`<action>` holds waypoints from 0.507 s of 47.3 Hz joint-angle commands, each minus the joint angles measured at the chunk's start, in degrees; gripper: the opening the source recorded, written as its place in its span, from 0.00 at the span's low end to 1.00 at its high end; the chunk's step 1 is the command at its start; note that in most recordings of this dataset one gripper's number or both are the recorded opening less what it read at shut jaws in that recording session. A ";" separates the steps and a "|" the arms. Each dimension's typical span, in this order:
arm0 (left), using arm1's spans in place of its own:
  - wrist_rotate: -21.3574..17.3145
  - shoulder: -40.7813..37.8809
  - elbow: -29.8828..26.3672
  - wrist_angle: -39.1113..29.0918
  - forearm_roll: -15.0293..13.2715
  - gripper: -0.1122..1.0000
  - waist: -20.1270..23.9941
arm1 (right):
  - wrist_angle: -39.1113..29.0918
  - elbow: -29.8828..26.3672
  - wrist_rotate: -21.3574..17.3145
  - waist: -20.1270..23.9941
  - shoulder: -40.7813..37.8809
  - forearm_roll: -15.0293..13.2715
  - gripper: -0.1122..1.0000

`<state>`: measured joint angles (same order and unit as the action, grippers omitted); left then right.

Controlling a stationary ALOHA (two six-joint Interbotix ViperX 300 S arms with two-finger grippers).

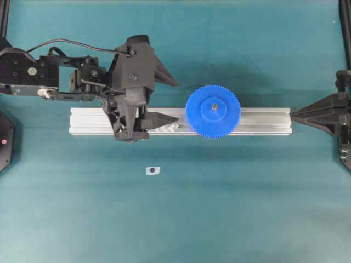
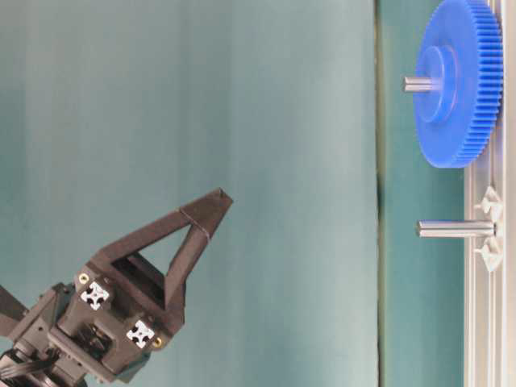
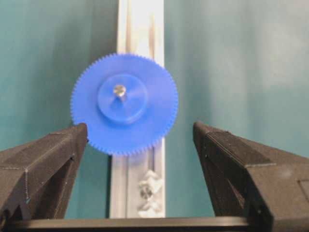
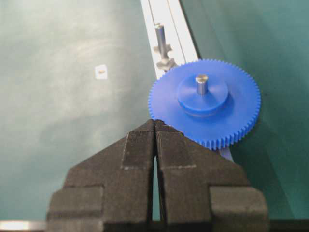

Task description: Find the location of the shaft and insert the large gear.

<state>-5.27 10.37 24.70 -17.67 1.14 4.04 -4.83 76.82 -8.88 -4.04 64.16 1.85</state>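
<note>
The large gear [image 1: 197, 112] is a blue toothed disc lying flat on the aluminium rail [image 1: 263, 121], with a metal pin up through its centre hole. The shaft [image 2: 455, 229], a bare upright pin on a clear mount, stands on the rail left of the gear [image 4: 231, 111] and apart from it. My left gripper [image 1: 177, 101] hovers open over the rail, pointing at the gear [image 3: 145, 121] without touching it. The shaft [image 3: 147, 192] sits well below its fingers. My right gripper [image 4: 154, 122] is shut and empty, its tip about a gear's width from the gear's rim.
A small white tag with a dark dot [image 1: 153, 170] lies on the teal mat in front of the rail. The right arm's body [image 1: 343, 131] sits at the right edge, the left arm [image 1: 33, 76] at the left edge.
</note>
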 commanded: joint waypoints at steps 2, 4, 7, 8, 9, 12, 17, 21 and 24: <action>0.00 0.70 -2.02 0.35 0.18 0.88 -0.09 | 0.26 -0.53 -0.44 -0.18 -0.35 -0.09 0.08; 0.00 0.70 -2.20 0.26 0.18 0.88 0.00 | 0.26 -0.53 -0.44 -0.18 -0.44 -0.09 0.08; 0.00 0.70 -2.37 0.18 0.18 0.88 0.00 | 0.26 -0.53 -0.44 -0.18 -0.44 -0.09 0.08; 0.00 0.70 -2.37 0.18 0.18 0.88 0.09 | 0.26 -0.53 -0.44 -0.18 -0.44 -0.09 0.08; 0.00 0.70 -2.46 0.18 0.18 0.88 0.09 | 0.26 -0.53 -0.44 -0.18 -0.44 -0.09 0.08; 0.00 0.70 -2.81 0.18 0.09 0.88 0.00 | 0.26 -0.53 -0.44 -0.18 -0.44 -0.09 0.08; 0.00 0.62 -3.52 0.18 0.18 0.88 0.18 | 0.35 -0.53 -0.44 -0.18 -0.44 -0.09 0.08; 0.00 0.44 -3.96 0.18 0.18 0.88 0.35 | 0.26 -0.53 -0.44 -0.18 -0.44 -0.09 0.08; 0.00 0.18 -4.48 0.18 0.18 0.88 0.62 | 0.26 -0.44 -0.44 -0.18 -0.44 -0.09 0.08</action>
<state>-5.36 10.02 22.24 -17.75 1.14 4.22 -4.83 76.90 -8.88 -4.04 64.16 1.85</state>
